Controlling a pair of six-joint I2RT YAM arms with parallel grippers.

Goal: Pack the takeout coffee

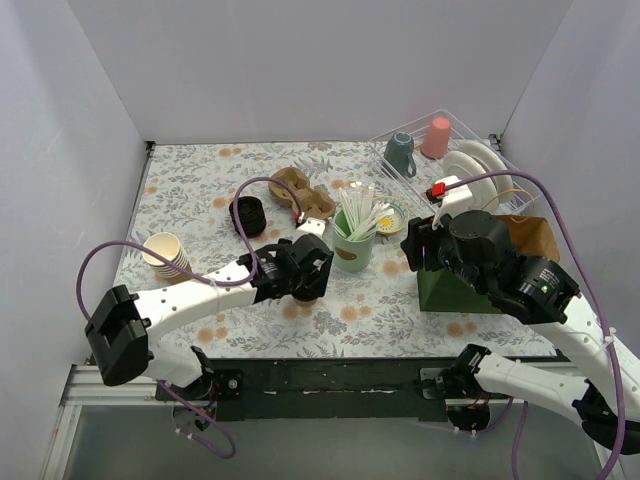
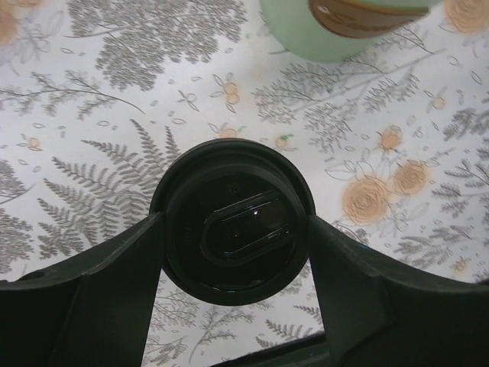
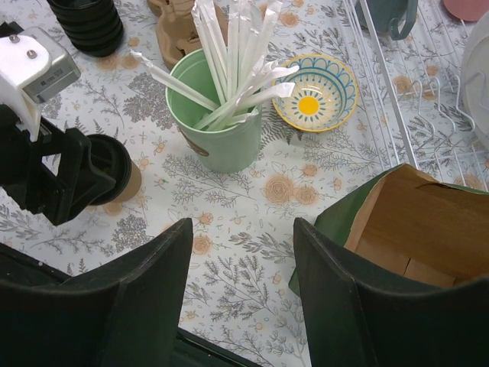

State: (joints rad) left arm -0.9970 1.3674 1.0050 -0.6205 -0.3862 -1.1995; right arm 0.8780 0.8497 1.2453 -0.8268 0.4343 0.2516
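on floral tablecloth (image 1: 190,190), left gripper (image 2: 234,223) clamps takeout coffee (image 2: 233,237); right gripper (image 3: 241,229) gapes; green cup (image 3: 221,145) holds straws (image 3: 229,46).

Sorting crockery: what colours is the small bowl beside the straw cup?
Bowl: yellow centre, blue arches; clearest in right wrist view.

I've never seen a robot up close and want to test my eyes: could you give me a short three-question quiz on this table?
1. True or false: the right gripper holds the green paper bag.
2. What fills the green cup? A wrapped straws, B spoons, C lids.
3. Fill in: the fingers of the left gripper flank the black ____ of the takeout coffee.
Key: 1 false, it is open and empty; 2 A; 3 lid.
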